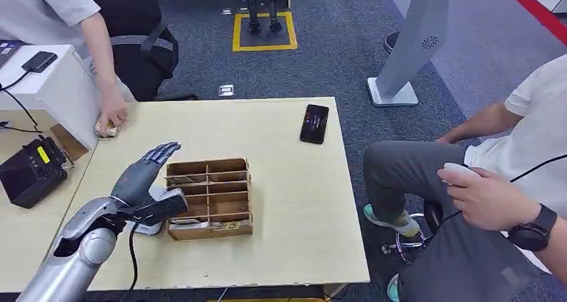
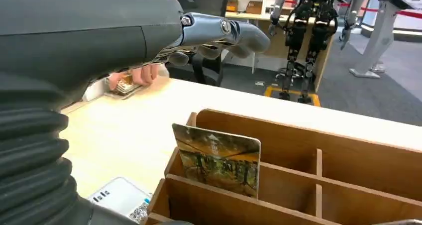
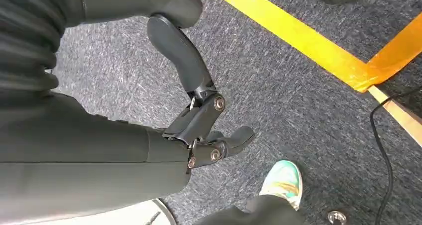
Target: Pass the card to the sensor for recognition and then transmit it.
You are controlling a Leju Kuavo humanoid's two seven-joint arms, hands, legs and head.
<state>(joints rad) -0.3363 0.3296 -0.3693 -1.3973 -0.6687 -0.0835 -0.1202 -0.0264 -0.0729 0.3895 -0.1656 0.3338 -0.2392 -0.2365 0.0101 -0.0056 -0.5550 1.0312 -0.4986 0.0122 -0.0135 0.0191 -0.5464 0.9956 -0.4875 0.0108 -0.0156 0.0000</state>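
Observation:
A card printed with a forest picture stands upright in the left compartment of the second row from the back of the wooden divided box. My left hand hovers just left of the box with its fingers stretched out and nothing in them. Its thumb reaches toward the box's near left corner. A small white sensor unit lies on the table beside that corner, partly under my hand. My right hand hangs over the carpet, loosely bent and holding nothing.
A black phone lies at the table's far right. A standing person's hand rests on a stack of cards at the far left. A seated person is close to the right edge. A black device sits on the side desk.

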